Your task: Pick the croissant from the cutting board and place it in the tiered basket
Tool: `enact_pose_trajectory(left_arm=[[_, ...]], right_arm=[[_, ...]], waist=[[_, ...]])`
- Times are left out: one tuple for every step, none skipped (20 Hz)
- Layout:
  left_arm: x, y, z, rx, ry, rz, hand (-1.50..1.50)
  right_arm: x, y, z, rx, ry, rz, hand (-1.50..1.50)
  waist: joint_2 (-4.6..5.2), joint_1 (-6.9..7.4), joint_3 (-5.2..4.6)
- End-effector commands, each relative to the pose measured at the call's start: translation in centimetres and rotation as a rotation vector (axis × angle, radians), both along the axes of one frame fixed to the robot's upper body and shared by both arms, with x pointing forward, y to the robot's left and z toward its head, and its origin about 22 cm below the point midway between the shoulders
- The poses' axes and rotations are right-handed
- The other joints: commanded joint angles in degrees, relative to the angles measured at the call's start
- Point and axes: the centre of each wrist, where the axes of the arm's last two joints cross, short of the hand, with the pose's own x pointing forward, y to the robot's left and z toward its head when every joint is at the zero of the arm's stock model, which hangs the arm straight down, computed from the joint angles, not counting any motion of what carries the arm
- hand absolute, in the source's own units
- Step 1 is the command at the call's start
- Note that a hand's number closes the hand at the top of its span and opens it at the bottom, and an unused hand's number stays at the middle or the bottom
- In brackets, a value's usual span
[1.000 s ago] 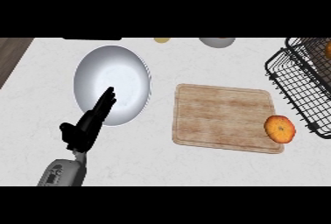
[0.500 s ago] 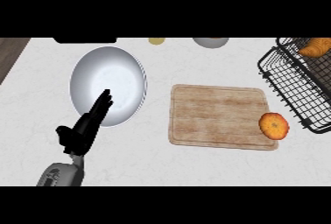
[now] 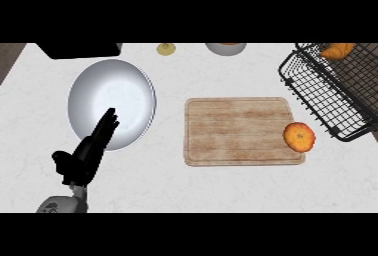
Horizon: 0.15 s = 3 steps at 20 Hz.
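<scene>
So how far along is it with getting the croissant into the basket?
Looks done: a golden croissant-like pastry lies in the tiered basket. In hand: nothing; the left hand is open by the plate. Left: seemingly nothing, though a round orange item sits on the cutting board.

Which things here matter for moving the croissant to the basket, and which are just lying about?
Job:
- croissant, already in the basket
- tiered basket
- cutting board
- left hand, open, over the plate's edge

Lying about:
- white plate
- round orange item on the board's right edge
- small yellowish item
- grey bowl
</scene>
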Motion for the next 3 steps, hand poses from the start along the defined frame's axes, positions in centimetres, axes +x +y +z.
enact_pose_trajectory(left_arm=[[-1.2,0.4,0.1,0.009,-0.015,0.022,0.00],[-1.0,1.1,-0.3,0.000,0.011,0.047,0.00],[0.0,0.8,0.5,0.010,-0.004,0.046,0.00]], right_arm=[[-4.5,-1.1,0.7,-0.025,-0.014,0.005,-1.50],[-5.4,-1.6,-1.0,-0.012,0.010,0.035,-1.50],[-6.5,-1.7,-0.9,-0.025,0.037,0.055,-1.50]], waist=[[-0.34,-0.95,-0.04],[-0.53,-2.70,0.00],[-0.25,-2.56,-0.01]])
